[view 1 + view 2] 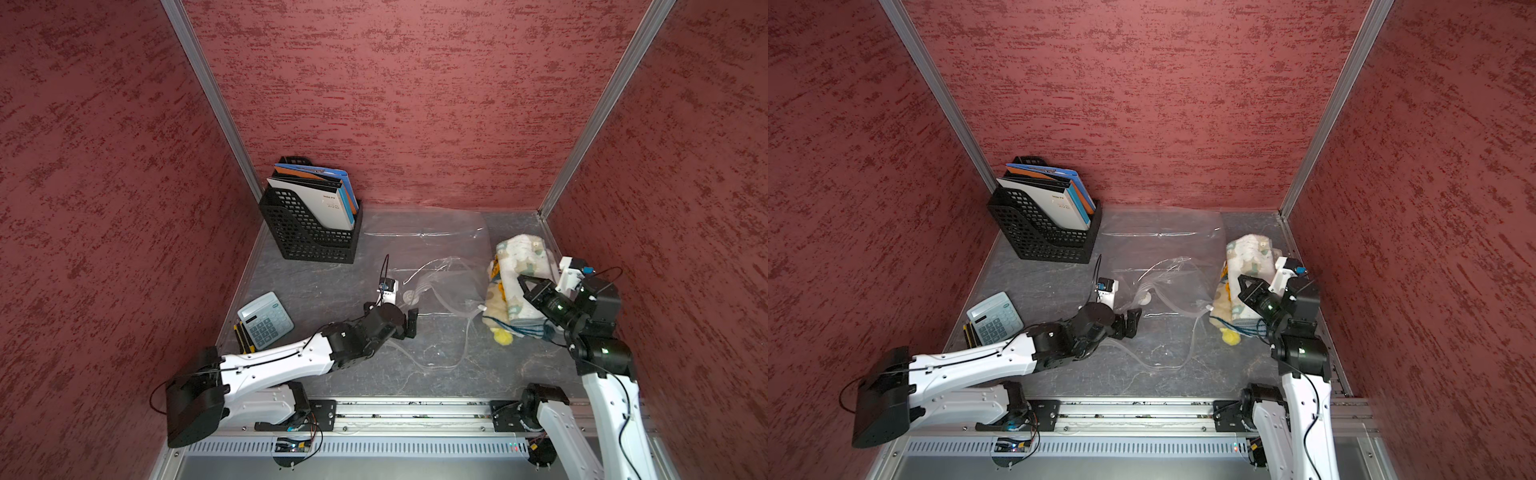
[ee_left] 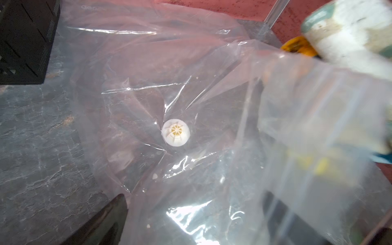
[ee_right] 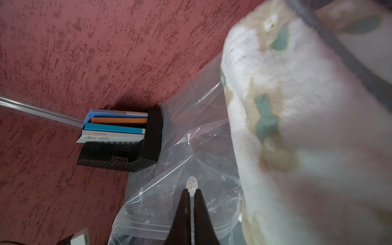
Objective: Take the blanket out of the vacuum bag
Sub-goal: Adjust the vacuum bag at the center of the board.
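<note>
Spotted left fingers (image 2: 110, 218) released wide over the vacuum bag (image 1: 436, 249) mid-frame, right fingers (image 3: 184, 212) clenched tight beside the blanket (image 1: 519, 266) at right.

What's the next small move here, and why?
Probably lift the right end effector away from the blanket: it is shut on nothing, the blanket looks nearly clear of the vacuum bag, and the left end effector is open.

A black file rack (image 1: 299, 235) holds folders (image 1: 318, 203); a calculator (image 1: 266, 318) lies apart.
</note>
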